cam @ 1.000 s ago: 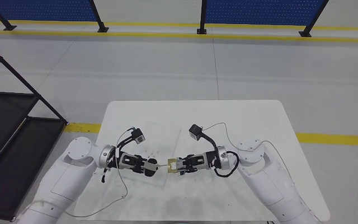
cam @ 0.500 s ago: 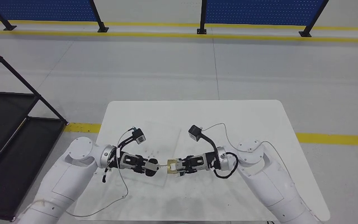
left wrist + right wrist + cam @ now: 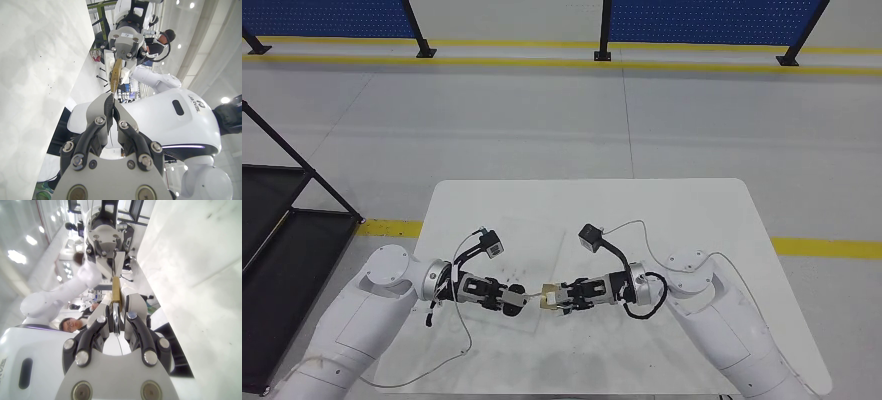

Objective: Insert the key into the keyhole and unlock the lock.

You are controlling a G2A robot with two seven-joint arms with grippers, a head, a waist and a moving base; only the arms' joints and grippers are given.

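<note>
**Seating the key squarely before we turn**

We are working the insertion step in the air above the white table (image 3: 692,215), near its front edge. On the left, our left gripper (image 3: 113,103) is pinching the key (image 3: 114,90) by its head. Its ribbed black pads (image 3: 108,108) are pressed together on it, so just a thin flat metal blade is poking out. That blade is meeting the keyhole end of the lock (image 3: 115,73), a small brass block with rounded corners and a smooth steel shackle (image 3: 116,321). How deep it is sitting we cannot tell. On the right, our right gripper (image 3: 115,294) is clamping the brass body between pale fingers, with the shackle pointing back toward the wrist. As we judge it, the blade needs to be running in line with the lock's long axis. We should be pushing straight and gently, then twisting only once it is fully home. Brass and steel are slick, so either grip may be slipping under torque.
</note>
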